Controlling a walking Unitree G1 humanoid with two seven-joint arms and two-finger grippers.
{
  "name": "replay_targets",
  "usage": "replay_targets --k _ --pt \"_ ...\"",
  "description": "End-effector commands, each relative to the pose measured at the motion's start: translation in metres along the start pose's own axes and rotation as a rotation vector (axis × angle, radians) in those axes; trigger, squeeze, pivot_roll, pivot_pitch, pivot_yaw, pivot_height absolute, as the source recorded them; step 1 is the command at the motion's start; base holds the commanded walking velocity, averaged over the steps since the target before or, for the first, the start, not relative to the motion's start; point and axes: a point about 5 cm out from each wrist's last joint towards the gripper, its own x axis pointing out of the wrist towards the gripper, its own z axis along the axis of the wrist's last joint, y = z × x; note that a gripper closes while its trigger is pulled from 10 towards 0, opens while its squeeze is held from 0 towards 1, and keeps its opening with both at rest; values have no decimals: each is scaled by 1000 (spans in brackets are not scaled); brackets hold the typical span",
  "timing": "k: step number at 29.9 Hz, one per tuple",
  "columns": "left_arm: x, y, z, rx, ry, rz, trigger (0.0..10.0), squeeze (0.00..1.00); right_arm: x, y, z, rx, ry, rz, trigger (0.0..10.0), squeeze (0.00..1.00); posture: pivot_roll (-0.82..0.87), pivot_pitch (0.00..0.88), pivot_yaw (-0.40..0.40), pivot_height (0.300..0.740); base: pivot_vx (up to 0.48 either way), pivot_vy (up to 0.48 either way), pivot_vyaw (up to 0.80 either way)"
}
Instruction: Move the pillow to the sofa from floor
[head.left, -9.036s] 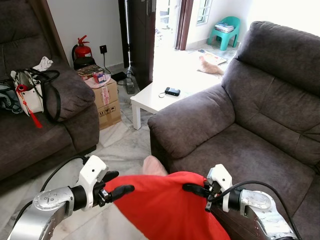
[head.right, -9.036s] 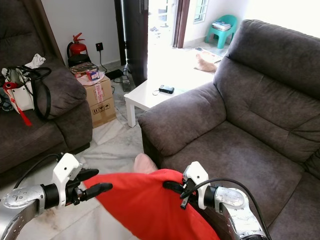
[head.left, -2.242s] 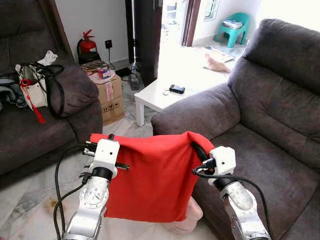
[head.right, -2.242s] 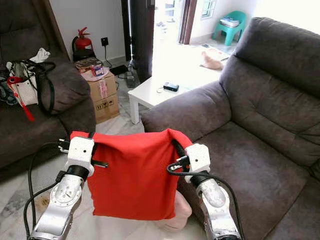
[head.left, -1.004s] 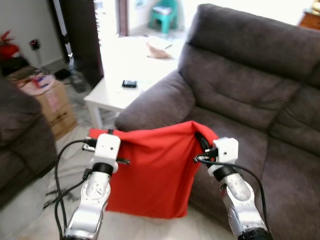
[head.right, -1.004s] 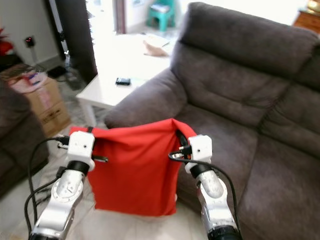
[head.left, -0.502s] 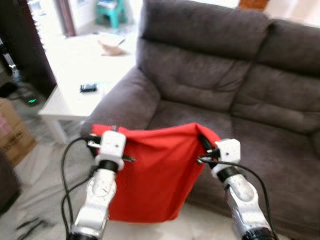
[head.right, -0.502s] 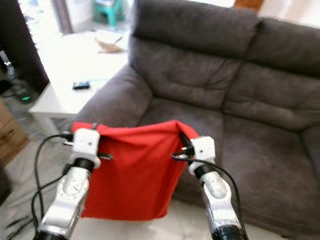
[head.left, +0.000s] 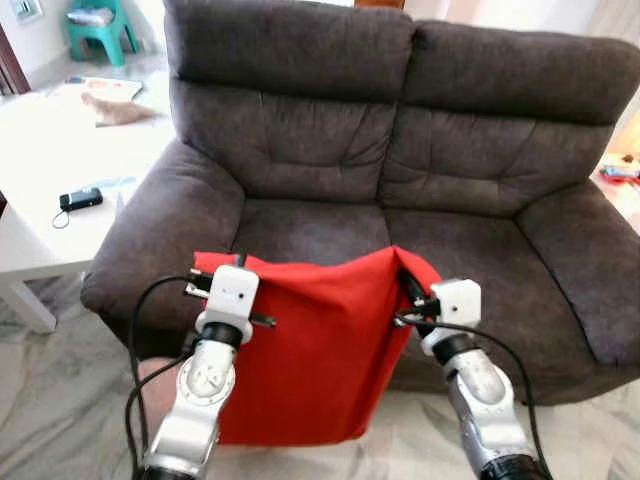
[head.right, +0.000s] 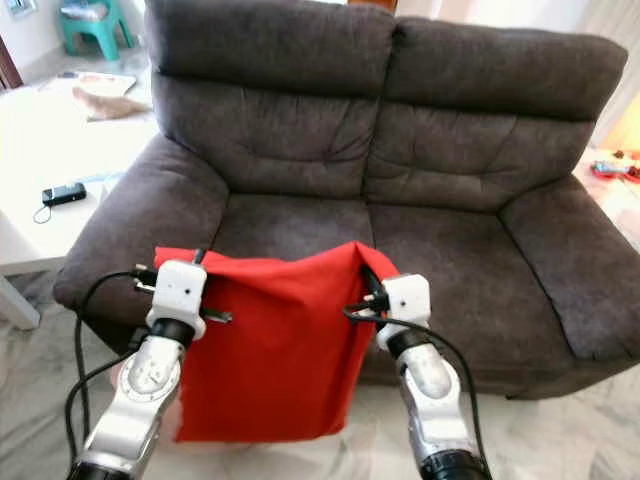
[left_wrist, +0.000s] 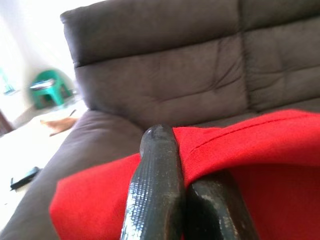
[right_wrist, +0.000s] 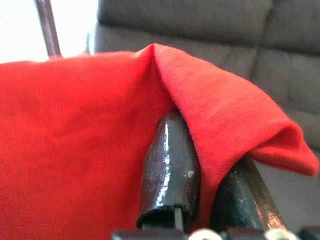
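I've got the red pillow (head.left: 310, 350) hanging low in the centre of the frame, off the floor and just short of the sofa (head.left: 400, 190), with the left gripper (left_wrist: 182, 195) pinched tight on one top corner and the right gripper (right_wrist: 205, 185) pinched tight on the other. My worry is that each holds only a fold of thin cover, so the lift onto the seat could pull a corner free and drop the pillow. Compared with a second ago, the camera has swung round: the sofa now sits square across the upper frame, while the grip looks unchanged.

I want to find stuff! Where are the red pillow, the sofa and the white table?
red pillow (head.left: 310, 350), left eye view, middle of its front.
sofa (head.left: 300, 230), left eye view, left seat cushion.
white table (head.left: 40, 230), left eye view, bare top.
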Motion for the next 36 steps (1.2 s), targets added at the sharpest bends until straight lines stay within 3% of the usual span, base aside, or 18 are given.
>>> replay_targets --k 1,18,24,36 --pt "6 3 16 3 -78 24 10000 0 4 -4 13 -13 -65 -12 10000 0 19 0 -59 740 0 0 0" --pt "9 3 18 12 -86 35 10000 0 2 -3 11 -3 -60 -18 10000 0 17 0 -60 740 0 0 0" --pt "8 2 17 11 -82 32 10000 0 4 -5 11 -6 -56 -21 10000 0 16 0 -64 740 0 0 -775" --pt "8 2 16 16 -82 36 10000 0 6 -6 13 4 -61 -23 10000 0 13 0 -73 740 0 -129 -67"
